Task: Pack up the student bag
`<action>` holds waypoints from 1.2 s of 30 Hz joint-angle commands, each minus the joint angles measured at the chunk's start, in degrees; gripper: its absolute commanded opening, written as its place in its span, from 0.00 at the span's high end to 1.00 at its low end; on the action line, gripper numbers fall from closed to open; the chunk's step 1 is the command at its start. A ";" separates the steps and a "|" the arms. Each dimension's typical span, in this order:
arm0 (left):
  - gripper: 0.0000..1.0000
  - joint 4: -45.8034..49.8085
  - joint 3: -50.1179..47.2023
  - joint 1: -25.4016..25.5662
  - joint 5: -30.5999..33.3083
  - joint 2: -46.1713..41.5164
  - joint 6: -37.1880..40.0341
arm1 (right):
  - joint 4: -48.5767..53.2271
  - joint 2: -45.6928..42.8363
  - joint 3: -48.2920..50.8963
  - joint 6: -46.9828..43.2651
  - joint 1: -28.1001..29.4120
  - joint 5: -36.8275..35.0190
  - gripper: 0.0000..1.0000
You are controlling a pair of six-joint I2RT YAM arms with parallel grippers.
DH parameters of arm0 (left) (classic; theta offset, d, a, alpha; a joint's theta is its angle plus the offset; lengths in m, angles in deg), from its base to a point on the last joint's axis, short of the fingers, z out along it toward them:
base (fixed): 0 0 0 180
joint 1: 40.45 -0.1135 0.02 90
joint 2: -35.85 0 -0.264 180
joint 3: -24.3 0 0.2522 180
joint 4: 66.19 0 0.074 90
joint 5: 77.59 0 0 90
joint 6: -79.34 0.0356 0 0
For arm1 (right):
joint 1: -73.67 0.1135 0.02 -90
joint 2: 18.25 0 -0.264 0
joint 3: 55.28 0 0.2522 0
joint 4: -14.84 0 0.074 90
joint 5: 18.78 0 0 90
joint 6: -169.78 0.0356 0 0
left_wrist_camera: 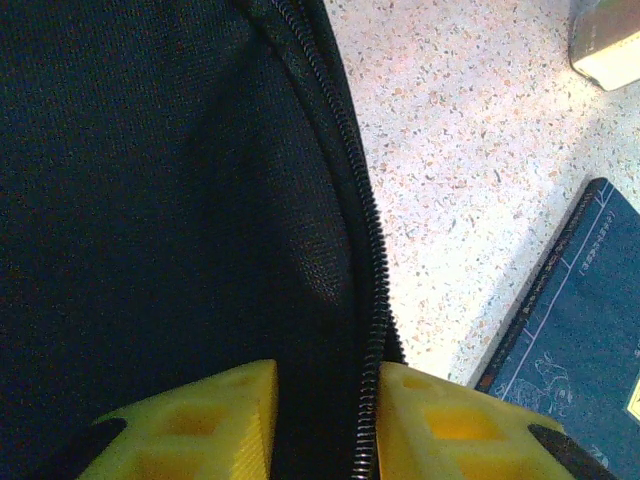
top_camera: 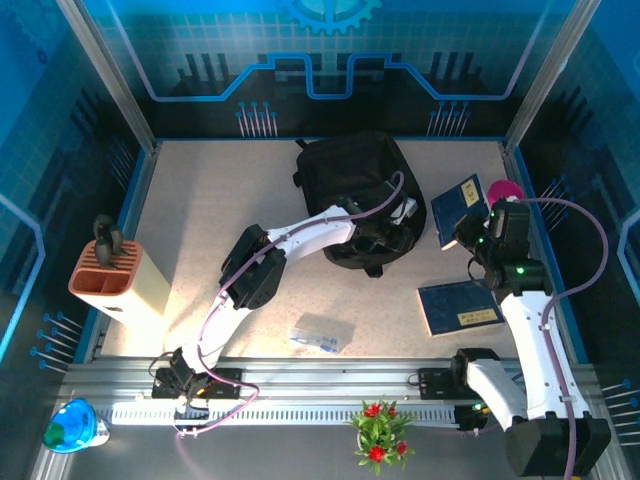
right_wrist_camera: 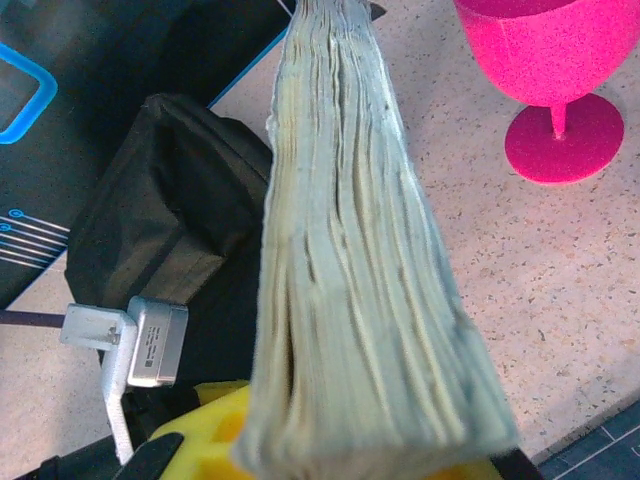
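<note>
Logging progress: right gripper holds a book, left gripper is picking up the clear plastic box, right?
No: the left gripper straddles the zip of the student bag, as the left wrist view shows. The right gripper does hold a book.

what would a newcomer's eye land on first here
The big black student bag at the far middle of the table, with the left tool straddling its zip edge. Next, the thick book clamped on edge in the right tool, beside a bright pink goblet.
</note>
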 commanded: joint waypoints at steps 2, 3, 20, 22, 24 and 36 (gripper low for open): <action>0.82 2.34 2.21 -0.17 0.23 1.01 -0.78 | -0.52 -0.89 -1.41 0.37 -0.76 0.85 0.97; 0.86 2.30 2.29 -0.30 0.12 0.61 -0.93 | -0.29 -0.98 -1.41 0.30 -0.74 0.75 0.97; 1.00 -10.55 -6.77 -10.32 -5.11 -13.97 -10.05 | 6.98 -1.38 -4.12 1.64 -0.70 5.89 0.97; 1.00 -11.56 -6.72 -10.83 -5.31 -14.53 -10.13 | 7.14 -1.01 -3.68 3.23 -0.01 8.11 0.98; 1.00 -12.37 -6.47 -11.02 -5.41 -14.88 -9.94 | 7.14 -0.10 -3.44 4.55 1.34 9.52 0.98; 1.00 -16.11 -7.41 -11.15 -8.48 -17.01 -9.81 | -6.50 7.59 1.64 15.18 11.19 16.56 0.98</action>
